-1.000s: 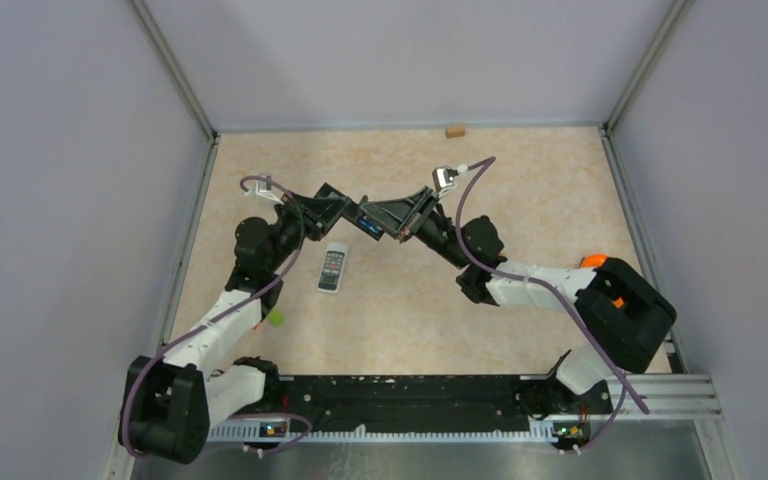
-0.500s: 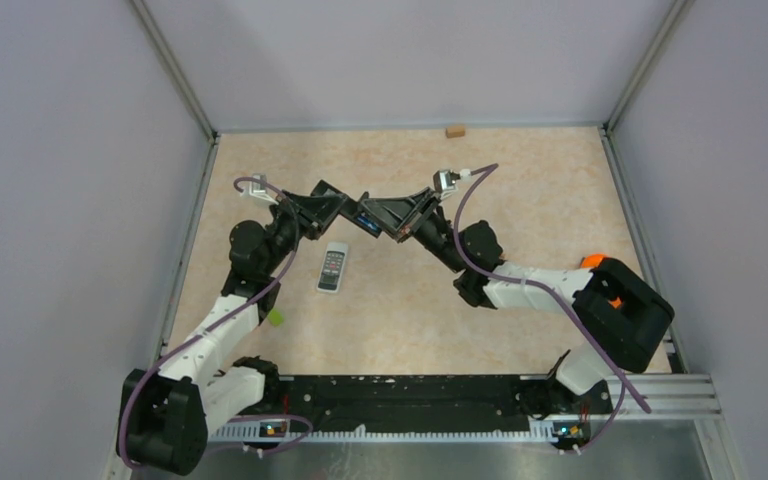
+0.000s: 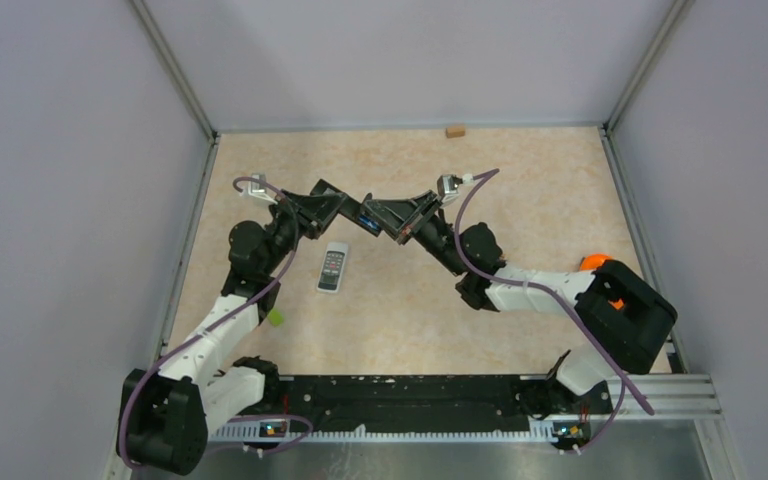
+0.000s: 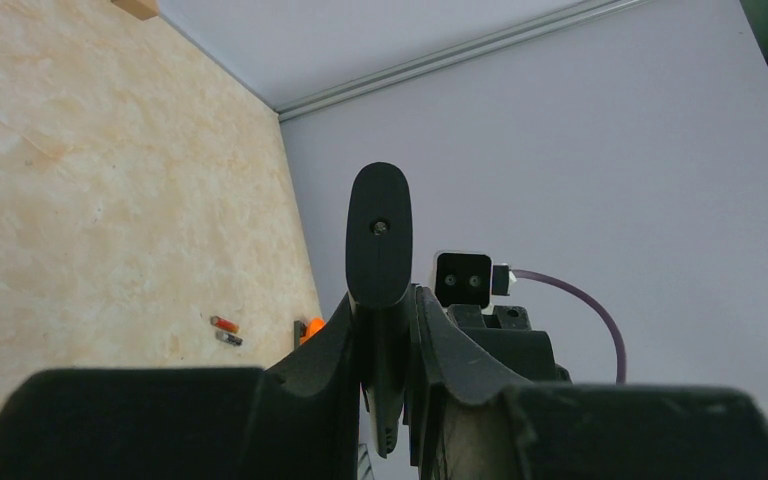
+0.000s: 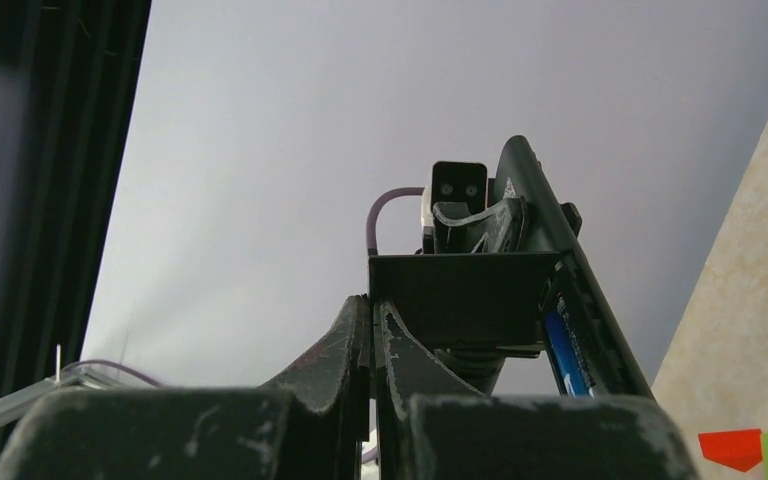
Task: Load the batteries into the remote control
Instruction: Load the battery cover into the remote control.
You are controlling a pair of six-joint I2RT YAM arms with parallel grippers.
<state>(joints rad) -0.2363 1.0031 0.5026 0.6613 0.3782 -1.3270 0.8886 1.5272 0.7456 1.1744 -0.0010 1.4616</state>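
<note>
Both arms meet up in the air. My left gripper (image 4: 384, 320) and right gripper (image 5: 372, 310) each have their fingers pinched narrow on a dark remote (image 3: 374, 214), I think. A blue battery (image 5: 560, 352) sits in it. Two batteries (image 4: 224, 323) lie on the table right of centre. Next, I think one gripper must let go and fetch one.

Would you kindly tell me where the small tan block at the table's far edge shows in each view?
Top external: tan block at the far edge, right of centre.
Left wrist: tan block in the top left corner, cropped.
Right wrist: not in it.
Shared landmark: the marbled tabletop.
</note>
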